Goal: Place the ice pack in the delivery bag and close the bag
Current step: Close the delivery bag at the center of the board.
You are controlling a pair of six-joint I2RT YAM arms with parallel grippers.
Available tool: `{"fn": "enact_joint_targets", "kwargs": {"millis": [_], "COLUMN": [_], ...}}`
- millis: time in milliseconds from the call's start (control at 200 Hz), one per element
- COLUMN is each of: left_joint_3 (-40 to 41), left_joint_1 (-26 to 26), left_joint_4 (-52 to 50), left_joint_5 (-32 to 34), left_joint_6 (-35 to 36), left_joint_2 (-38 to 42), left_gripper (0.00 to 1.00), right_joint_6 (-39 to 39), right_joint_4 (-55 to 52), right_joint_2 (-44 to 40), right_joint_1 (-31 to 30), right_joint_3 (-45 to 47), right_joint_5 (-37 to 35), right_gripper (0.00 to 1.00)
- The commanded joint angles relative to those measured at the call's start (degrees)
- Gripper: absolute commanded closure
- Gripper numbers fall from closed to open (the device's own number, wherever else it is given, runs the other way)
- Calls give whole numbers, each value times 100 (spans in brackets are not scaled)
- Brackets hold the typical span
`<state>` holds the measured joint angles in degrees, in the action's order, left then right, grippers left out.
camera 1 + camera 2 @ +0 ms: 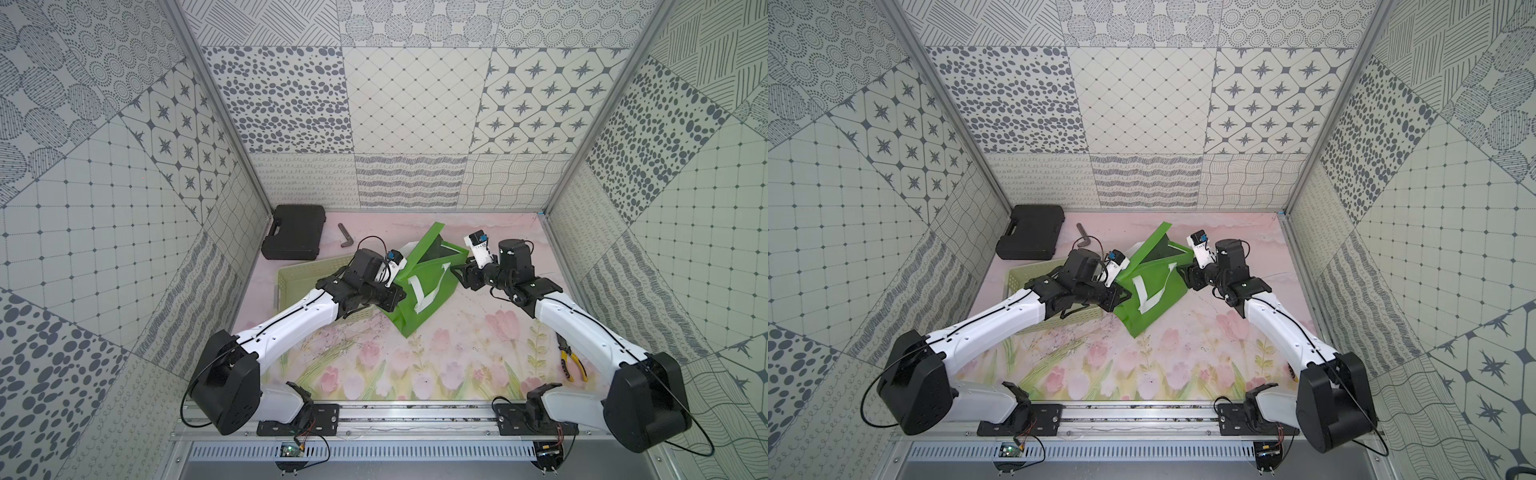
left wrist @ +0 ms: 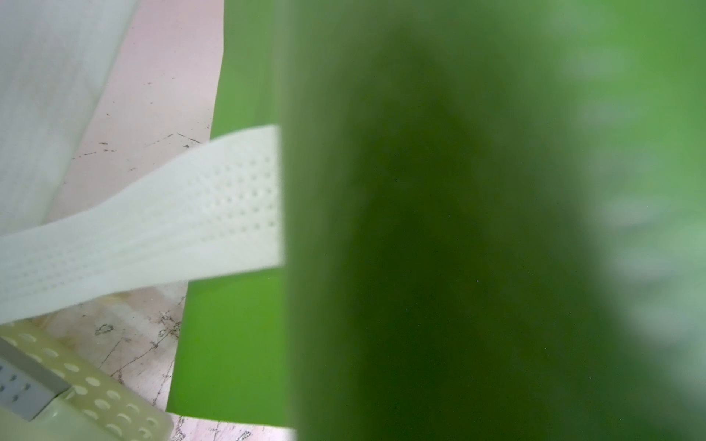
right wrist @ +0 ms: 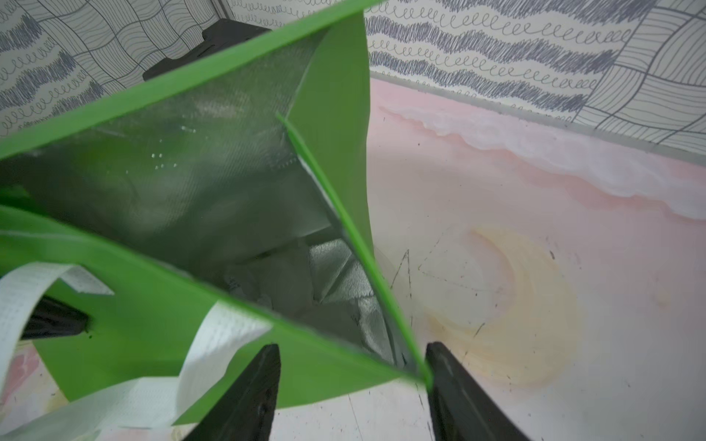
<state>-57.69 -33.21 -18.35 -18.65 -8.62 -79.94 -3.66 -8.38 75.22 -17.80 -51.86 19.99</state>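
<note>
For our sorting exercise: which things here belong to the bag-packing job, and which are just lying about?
Job: bag; left gripper, shut on its edge; right gripper, open at its corner. Ice pack not clearly seen.
Lying about: case, basket, hex key, pliers.

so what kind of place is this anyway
Probably a lab test booth for robots: patterned panel walls box in a pink flower-printed tabletop, and two white-and-black arms sit on a metal rail.

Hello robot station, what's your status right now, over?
Left gripper shut, seemingly pinching delivery bag wall. Right gripper open, jaws astride bag's corner. Ice pack not clearly visible. Nothing blocking bag mouth.
</note>
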Motion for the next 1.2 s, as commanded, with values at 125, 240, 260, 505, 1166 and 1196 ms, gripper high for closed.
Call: {"fn": "enact_joint_targets", "kwargs": {"millis": [125, 240, 260, 505, 1166, 1196], "left_joint_3": [-134, -195, -214, -557, -968, -951], "left_joint_1": [37, 73, 84, 250, 614, 612], "left_joint_4": [-516, -585, -597, -691, -786, -772], "left_joint_5": [-642, -676, -681, -909, -1812, -1804], "left_joint_6": [425, 535, 558, 842, 1124, 1134], "left_joint_2": [-33, -72, -83, -339, -867, -864], "left_gripper": [100, 100, 100, 100, 86, 92], "right_joint_6": [-372, -278, -250, 50, 621, 594], "right_joint_4": [676, 687, 688, 266, -591, -568], "right_joint_2": [449, 336, 293, -429, -1653, -1607], "right_joint_1": [121, 105, 89, -167, -693, -634], "right_joint_3": [-479, -303, -251, 352, 881, 850], "right_joint_5": [798, 1163, 1206, 1070, 176, 204], "right_gripper": [42, 60, 62, 100, 99, 95]}}
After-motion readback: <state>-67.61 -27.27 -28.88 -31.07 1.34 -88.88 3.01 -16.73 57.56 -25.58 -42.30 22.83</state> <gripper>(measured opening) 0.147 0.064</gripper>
